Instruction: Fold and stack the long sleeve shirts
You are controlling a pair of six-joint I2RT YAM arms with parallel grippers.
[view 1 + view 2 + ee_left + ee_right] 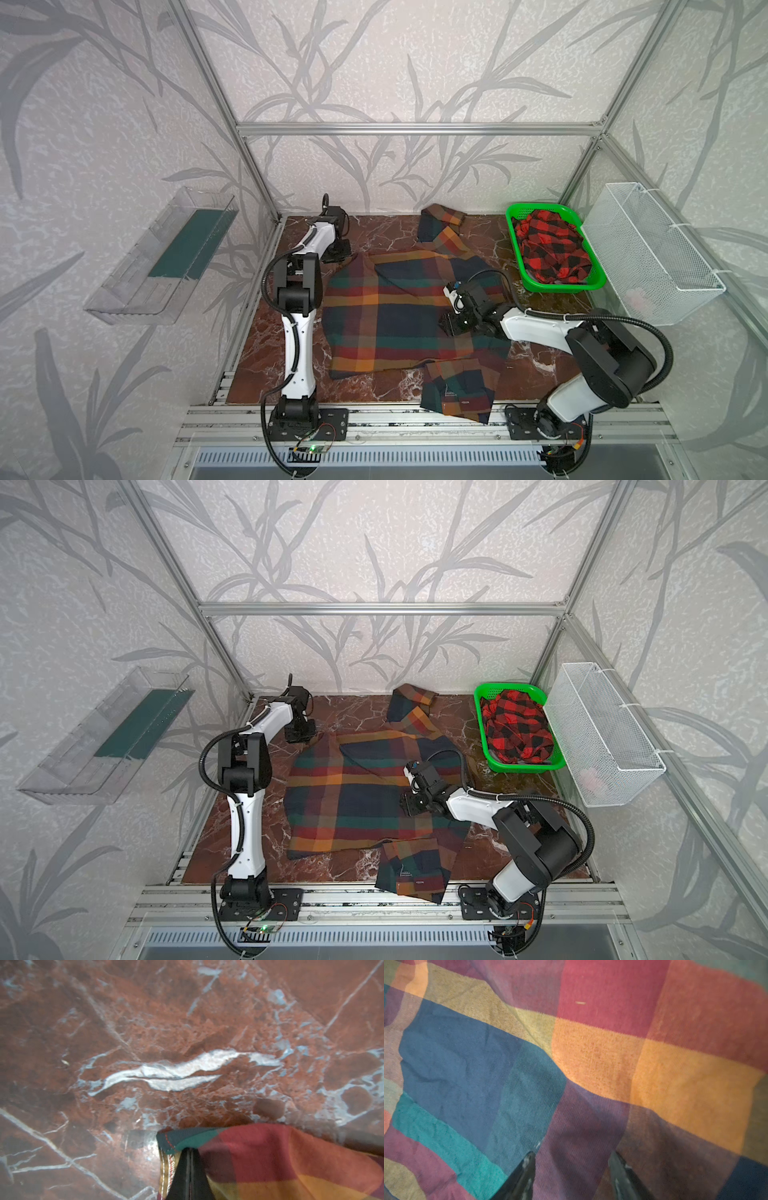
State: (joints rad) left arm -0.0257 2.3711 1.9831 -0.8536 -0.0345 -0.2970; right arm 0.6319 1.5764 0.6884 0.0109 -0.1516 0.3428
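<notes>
Pale grey wallpaper [374, 62] patterned with darker grey leaves and long stems covers the far wall and both side walls; a frame of silver aluminium bars [415, 129] stands before it, one bar running level across the far side, others slanting up from the far corners; the tabletop [374, 232] is glossy red-brown marble veined in white; a clear plastic tray [124, 291] with a dark green strip inside hangs on the left wall; a white wire basket [648, 249] hangs on the right wall; silver rails [374, 424] and a slotted grille [415, 457] line the near edge; the light is soft and even.
</notes>
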